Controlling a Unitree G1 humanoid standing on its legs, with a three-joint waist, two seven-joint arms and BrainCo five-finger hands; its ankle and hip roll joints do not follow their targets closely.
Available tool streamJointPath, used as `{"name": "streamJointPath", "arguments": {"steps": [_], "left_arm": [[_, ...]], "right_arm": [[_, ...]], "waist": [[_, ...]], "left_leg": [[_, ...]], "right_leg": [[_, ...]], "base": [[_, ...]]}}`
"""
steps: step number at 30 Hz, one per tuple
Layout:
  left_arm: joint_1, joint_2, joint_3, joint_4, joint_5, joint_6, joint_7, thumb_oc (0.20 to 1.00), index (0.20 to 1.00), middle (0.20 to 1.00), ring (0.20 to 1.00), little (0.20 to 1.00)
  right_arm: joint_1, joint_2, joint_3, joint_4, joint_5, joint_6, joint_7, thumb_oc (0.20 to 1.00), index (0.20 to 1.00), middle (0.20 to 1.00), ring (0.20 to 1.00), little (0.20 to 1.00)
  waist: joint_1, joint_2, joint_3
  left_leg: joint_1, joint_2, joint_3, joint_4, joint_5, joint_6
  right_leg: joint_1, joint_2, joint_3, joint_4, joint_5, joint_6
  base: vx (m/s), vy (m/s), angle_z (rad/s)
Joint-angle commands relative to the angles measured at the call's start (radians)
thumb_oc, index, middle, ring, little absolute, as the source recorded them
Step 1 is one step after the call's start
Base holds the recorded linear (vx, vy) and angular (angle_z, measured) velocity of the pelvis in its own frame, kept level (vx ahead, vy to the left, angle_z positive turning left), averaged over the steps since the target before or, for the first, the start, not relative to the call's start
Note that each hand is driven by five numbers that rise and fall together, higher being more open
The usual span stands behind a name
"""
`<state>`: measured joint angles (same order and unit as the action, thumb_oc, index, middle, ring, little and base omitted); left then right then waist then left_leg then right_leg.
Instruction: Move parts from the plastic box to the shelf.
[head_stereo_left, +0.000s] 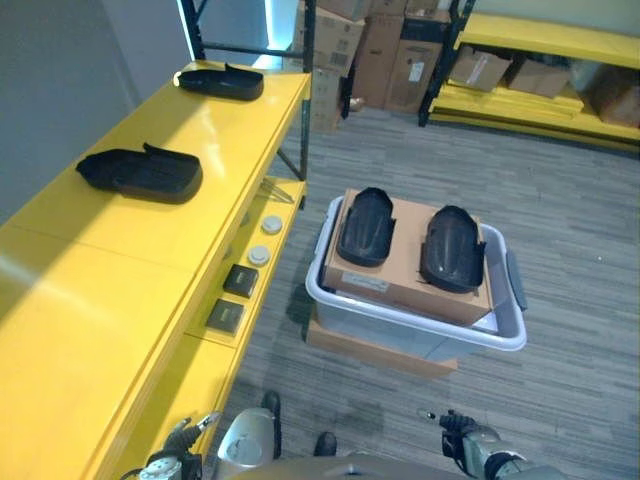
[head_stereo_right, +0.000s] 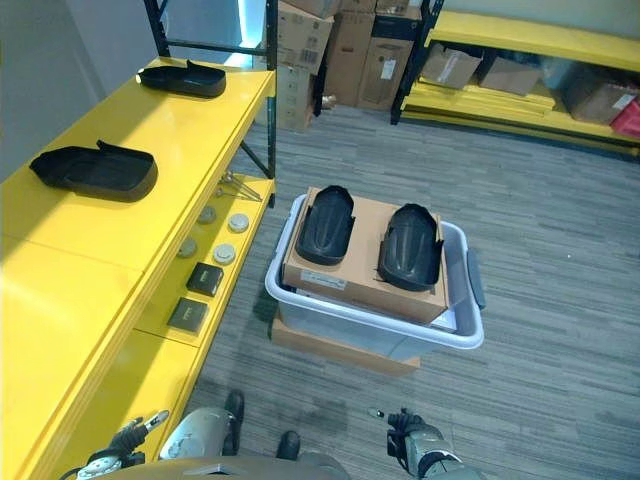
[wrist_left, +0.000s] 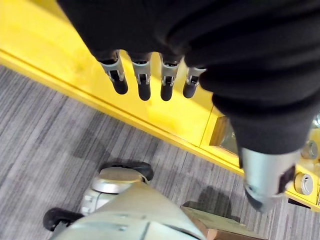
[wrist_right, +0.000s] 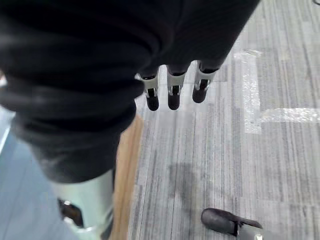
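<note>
Two black parts are already lying on the yellow shelf's top (head_stereo_left: 120, 260): one near part (head_stereo_left: 140, 172) and a far part (head_stereo_left: 220, 82) towards the shelf's back end. Two more are waiting, sitting side by side on a cardboard box (head_stereo_left: 405, 262) that is resting in the plastic box (head_stereo_left: 420, 335): the left part (head_stereo_left: 365, 226) and the right part (head_stereo_left: 452, 247). So the job is looking roughly half done, judging by the count alone.

Both hands are hanging low and holding nothing. The left hand (wrist_left: 145, 80) is showing straight, relaxed fingers above the shelf's yellow edge, and the right hand (wrist_right: 172, 92) is showing the same loose fingers over the grey floor (neither is near a part yet).

The plastic box is standing on a flat carton (head_stereo_left: 370, 350) just beside the shelf. On the lower shelf level, small round discs (head_stereo_left: 266, 238) and dark square pieces (head_stereo_left: 233, 298) are lying near the edge. Nothing is blocking the remaining parts, and the shelf top is offering plenty of bare space nearer the robot. Stacked cartons (head_stereo_left: 385, 45) and another yellow rack (head_stereo_left: 545, 70) are standing well apart.
</note>
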<state>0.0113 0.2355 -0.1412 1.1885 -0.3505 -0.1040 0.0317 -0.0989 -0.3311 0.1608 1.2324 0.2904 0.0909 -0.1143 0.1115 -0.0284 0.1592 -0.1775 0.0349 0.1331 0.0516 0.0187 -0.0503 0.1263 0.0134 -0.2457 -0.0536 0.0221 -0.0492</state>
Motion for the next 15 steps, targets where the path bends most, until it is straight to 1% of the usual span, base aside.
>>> {"name": "streamJointPath", "arguments": {"steps": [1,2,3,5,6,7,9,10,11,13,15], "left_arm": [[-0.021,0.017,-0.036,0.004,0.002,0.006,0.010,1.000,1.000,1.000,1.000,1.000],[-0.021,0.017,-0.046,0.001,0.008,0.003,0.013,1.000,1.000,1.000,1.000,1.000],[-0.017,0.013,-0.054,-0.001,0.027,0.003,0.021,1.000,1.000,1.000,1.000,1.000],[-0.010,0.012,-0.055,0.000,0.035,0.001,0.028,1.000,1.000,1.000,1.000,1.000],[-0.001,0.013,-0.057,-0.005,0.043,0.002,0.034,1.000,1.000,1.000,1.000,1.000],[0.001,0.013,-0.057,-0.006,0.045,0.002,0.034,1.000,1.000,1.000,1.000,1.000],[0.017,0.018,-0.059,-0.014,0.064,-0.006,0.029,1.000,1.000,1.000,1.000,1.000],[0.021,0.020,-0.059,-0.019,0.064,-0.010,0.025,1.000,1.000,1.000,1.000,1.000],[0.036,0.021,-0.053,-0.033,0.040,-0.020,0.019,1.000,1.000,1.000,1.000,1.000],[0.044,0.022,-0.042,-0.045,0.040,-0.021,0.009,1.000,1.000,1.000,1.000,1.000],[0.047,0.023,-0.042,-0.049,0.051,-0.023,0.008,1.000,1.000,1.000,1.000,1.000]], "right_arm": [[0.033,-0.028,-0.005,-0.013,0.049,-0.031,-0.029,1.000,1.000,1.000,1.000,1.000],[0.035,-0.025,-0.001,-0.015,0.062,-0.049,-0.034,1.000,1.000,1.000,1.000,1.000],[0.043,-0.019,-0.004,-0.019,0.066,-0.099,-0.043,1.000,1.000,1.000,1.000,1.000],[0.042,-0.014,-0.004,-0.029,0.076,-0.126,-0.050,1.000,1.000,1.000,1.000,1.000],[0.042,-0.009,0.001,-0.060,0.104,-0.157,-0.067,1.000,1.000,1.000,1.000,1.000],[0.042,-0.008,0.003,-0.069,0.111,-0.160,-0.071,1.000,1.000,1.000,1.000,1.000],[0.034,-0.013,0.016,-0.182,0.139,-0.159,-0.117,1.000,1.000,1.000,1.000,1.000],[0.032,-0.018,0.022,-0.237,0.141,-0.148,-0.138,1.000,1.000,1.000,1.000,1.000],[0.030,-0.035,0.035,-0.352,0.133,-0.118,-0.168,1.000,1.000,1.000,1.000,1.000],[0.030,-0.044,0.043,-0.419,0.131,-0.096,-0.177,1.000,1.000,1.000,1.000,1.000],[0.028,-0.048,0.044,-0.436,0.127,-0.090,-0.173,1.000,1.000,1.000,1.000,1.000]], "waist": [[0.018,0.003,-0.032],[0.021,0.011,-0.037],[0.025,0.017,-0.043],[0.030,0.018,-0.048],[0.034,0.019,-0.052],[0.035,0.019,-0.053],[0.036,0.020,-0.061],[0.034,0.021,-0.064],[0.029,0.022,-0.070],[0.027,0.023,-0.077],[0.030,0.023,-0.080]], "left_leg": [[0.082,-0.018,-0.064,0.069,-0.052,0.037],[0.106,-0.025,-0.072,0.029,-0.048,0.035],[0.132,-0.029,-0.067,-0.007,-0.042,0.033],[0.143,-0.033,-0.075,-0.023,-0.041,0.034],[0.149,-0.035,-0.079,-0.032,-0.041,0.035],[0.151,-0.036,-0.079,-0.034,-0.040,0.035],[0.160,-0.035,-0.074,-0.055,-0.037,0.037],[0.162,-0.034,-0.073,-0.062,-0.036,0.038],[0.170,-0.034,-0.062,-0.076,-0.039,0.039],[0.175,-0.034,-0.055,-0.086,-0.041,0.042],[0.177,-0.035,-0.058,-0.091,-0.042,0.043]], "right_leg": [[-0.085,-0.130,-0.003,0.018,0.009,0.145],[-0.088,-0.129,-0.010,0.012,0.010,0.149],[-0.084,-0.132,-0.025,-0.005,0.016,0.156],[-0.081,-0.135,-0.029,-0.013,0.020,0.162],[-0.079,-0.137,-0.030,-0.018,0.023,0.166],[-0.079,-0.137,-0.030,-0.019,0.023,0.167],[-0.082,-0.138,-0.033,-0.025,0.025,0.171],[-0.084,-0.138,-0.033,-0.028,0.025,0.172],[-0.086,-0.139,-0.026,-0.034,0.024,0.175],[-0.090,-0.140,-0.022,-0.034,0.022,0.179],[-0.094,-0.141,-0.023,-0.034,0.024,0.182]], "base": [[0.03,0.105,-0.24],[0.06,0.130,-0.47],[0.07,0.106,-0.41],[0.05,0.041,0.10],[0.04,0.016,0.36],[0.04,0.020,0.20],[0.01,0.027,0.04],[0.01,0.069,-0.05],[0.01,0.071,-0.06],[0.01,0.054,-0.09],[0.01,0.033,-0.06]]}}
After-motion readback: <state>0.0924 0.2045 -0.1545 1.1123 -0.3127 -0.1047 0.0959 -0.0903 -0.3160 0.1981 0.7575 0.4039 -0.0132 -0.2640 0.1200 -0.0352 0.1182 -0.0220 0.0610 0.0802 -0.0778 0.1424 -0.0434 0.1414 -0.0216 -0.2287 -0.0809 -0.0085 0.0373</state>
